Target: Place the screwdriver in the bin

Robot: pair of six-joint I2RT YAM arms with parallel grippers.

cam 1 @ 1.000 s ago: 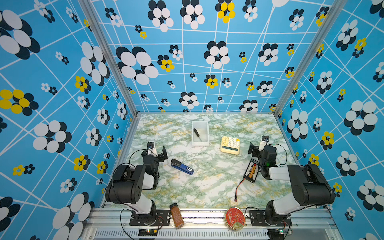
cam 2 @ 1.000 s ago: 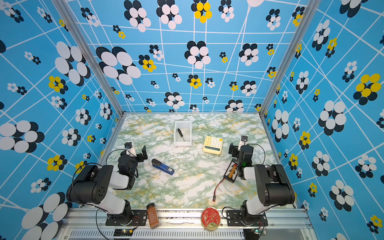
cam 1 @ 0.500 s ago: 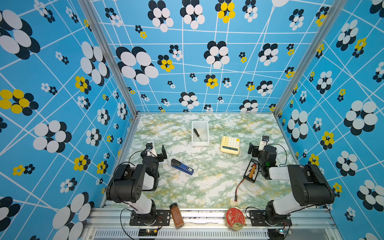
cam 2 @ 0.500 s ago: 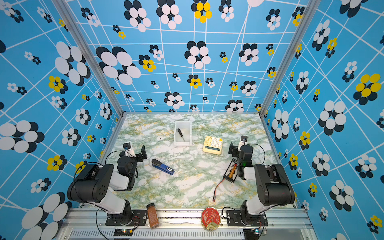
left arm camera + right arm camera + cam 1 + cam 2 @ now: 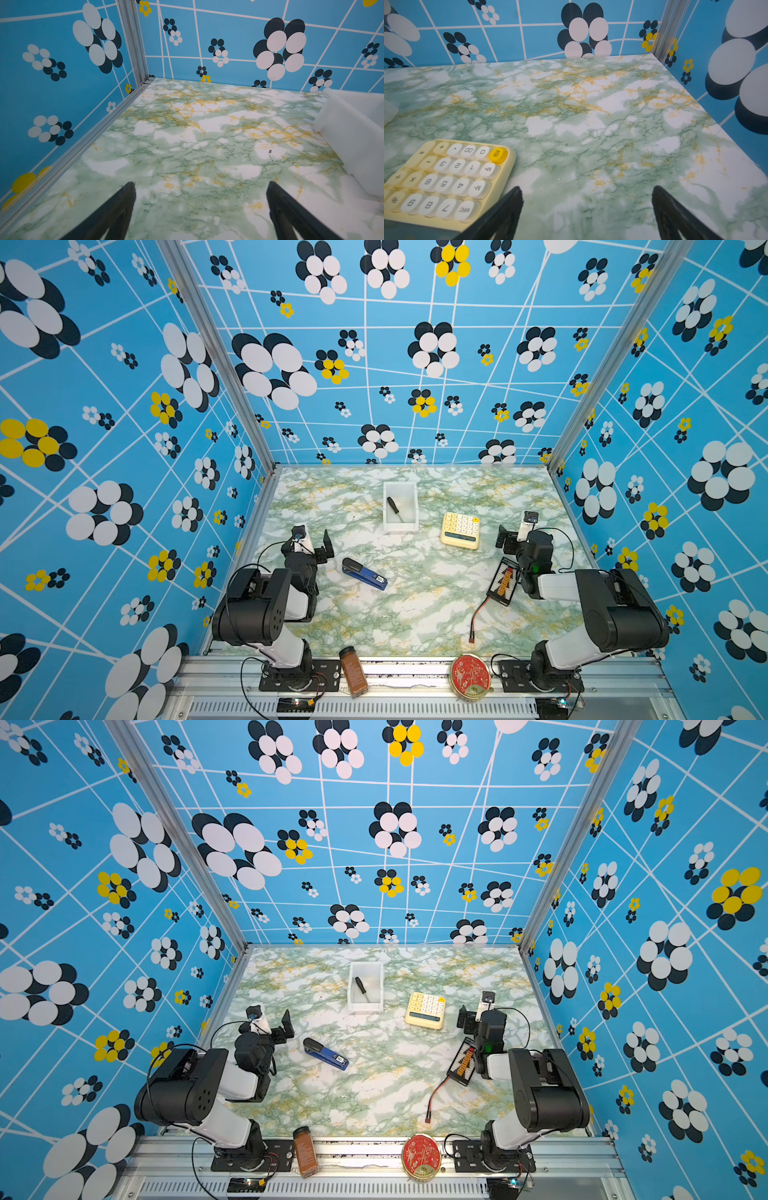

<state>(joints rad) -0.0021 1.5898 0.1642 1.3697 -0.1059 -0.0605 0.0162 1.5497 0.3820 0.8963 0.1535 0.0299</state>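
The screwdriver, with a black handle and a thin shaft, lies inside the white translucent bin at the back middle of the table. My left gripper hovers open and empty near the left wall, short of the bin, whose side wall shows in the left wrist view. My right gripper is open and empty over bare table, just right of the calculator.
A cream-yellow calculator lies right of the bin. A blue-and-black stapler is by the left arm. A battery pack with a red wire sits by the right arm. A spice jar and a red tin rest on the front rail.
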